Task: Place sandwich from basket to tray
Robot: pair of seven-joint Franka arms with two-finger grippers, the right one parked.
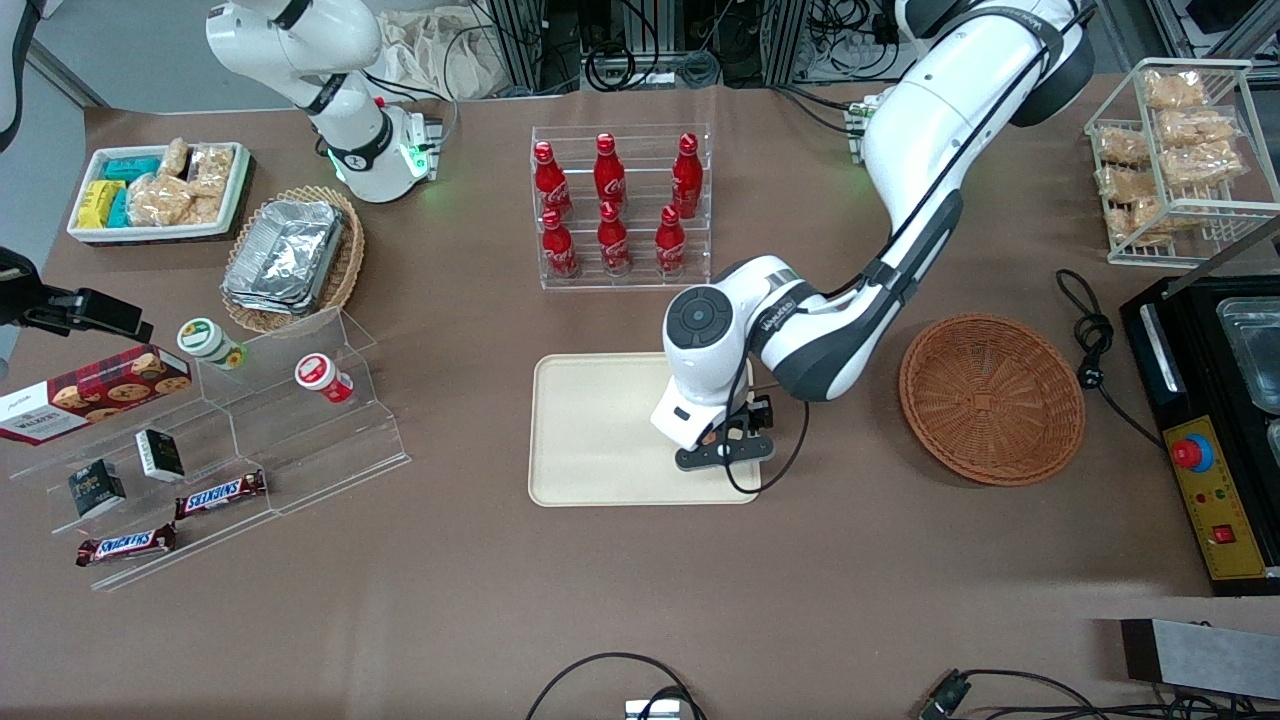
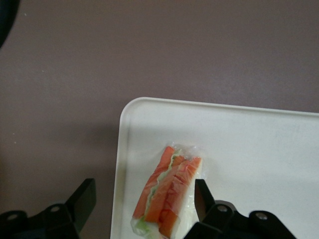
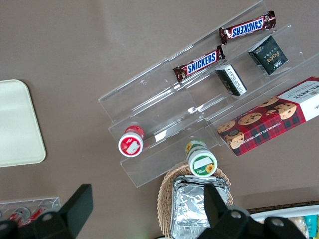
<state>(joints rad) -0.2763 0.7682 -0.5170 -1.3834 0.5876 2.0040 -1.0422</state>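
tray (image 1: 600, 430): one, cream-beige, flat, low rim, rounded corners, mid-table. basket (image 1: 990, 397): one, round reddish-brown wicker, at 3 o'clock of the tray, well apart, nothing showing in it. gripper (image 1: 725, 452): well above the tray corner at its 4 o'clock; fingers (image 2: 203, 196) spread wide, both well above the sandwich (image 2: 168, 194), not pinching it. sandwich: one, lies on the tray near that corner's rim, clear wrap, orange bands with a green strip along the cut edge, pale bread. Also: six red cola bottles (image 1: 610, 205) in a clear rack at the tray's 12 o'clock, two Snickers bars (image 1: 220, 493)
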